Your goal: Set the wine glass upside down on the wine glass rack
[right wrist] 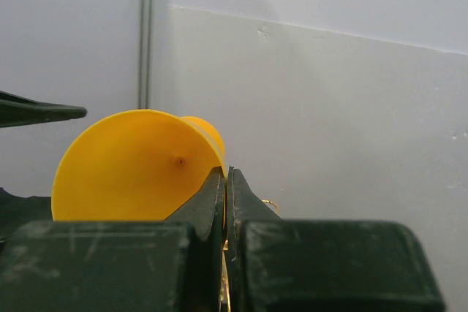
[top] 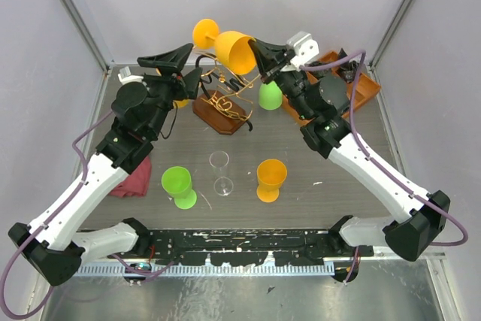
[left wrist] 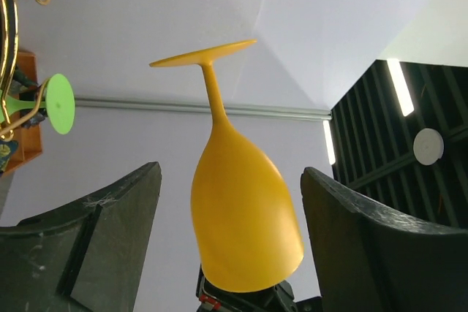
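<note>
My right gripper [top: 258,52] is shut on the rim of an orange wine glass [top: 229,49] and holds it tilted in the air above the wine glass rack [top: 225,101], foot toward the back left. In the right wrist view the fingertips [right wrist: 219,180] pinch the rim of the glass [right wrist: 131,169]. My left gripper [top: 180,71] is open and empty beside the rack's left. In the left wrist view the glass [left wrist: 241,217] hangs foot up between and beyond its fingers [left wrist: 124,202], not touching them. The rack's gold wire [left wrist: 9,5] shows at the top left.
A green glass [top: 270,95] hangs upside down on the rack's right side; its foot [left wrist: 58,104] shows in the left wrist view. On the table stand a green glass [top: 179,186], a clear glass [top: 219,172] and an orange glass [top: 270,180]. An orange tray [top: 361,88] is back right, a red cloth [top: 131,183] left.
</note>
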Motion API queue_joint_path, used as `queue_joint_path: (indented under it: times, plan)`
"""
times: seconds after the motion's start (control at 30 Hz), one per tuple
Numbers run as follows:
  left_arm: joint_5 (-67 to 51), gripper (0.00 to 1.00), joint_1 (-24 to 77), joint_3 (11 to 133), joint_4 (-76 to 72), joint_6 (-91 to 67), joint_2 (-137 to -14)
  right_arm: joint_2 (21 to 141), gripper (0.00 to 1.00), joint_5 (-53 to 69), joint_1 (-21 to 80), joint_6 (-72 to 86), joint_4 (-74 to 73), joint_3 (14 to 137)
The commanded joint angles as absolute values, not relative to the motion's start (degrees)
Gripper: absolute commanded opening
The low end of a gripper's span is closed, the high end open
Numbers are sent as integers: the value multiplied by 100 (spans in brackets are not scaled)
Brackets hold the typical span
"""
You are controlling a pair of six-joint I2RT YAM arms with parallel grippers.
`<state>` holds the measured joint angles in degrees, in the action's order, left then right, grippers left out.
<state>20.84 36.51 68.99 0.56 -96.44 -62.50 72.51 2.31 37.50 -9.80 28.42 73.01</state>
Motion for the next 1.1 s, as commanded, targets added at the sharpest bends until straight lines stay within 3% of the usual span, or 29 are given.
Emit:
queue_joint_path:
  times: [0.0,0.13,0.6,0.9,1.07]
  plan:
    - [2018,80,3646,6748,-384,-10032,-6266,7198,1,318,3933,-1072,3550,7323]
    - [2007,71,3647,6757,-396,-10093,-6356,7188,1,334,4045,-1060,3541,7268]
    - [2096,63,3643,6725,-530,-10255,-6666,7114,1,308,4310,-982,3407,7109]
    - [2202,39,3641,6614,-876,-10212,-6834,7170,1,281,4412,-977,3440,7084]
    - [2225,39,3638,6622,-989,-10222,-6916,7213,1,353,4417,-977,3443,7104]
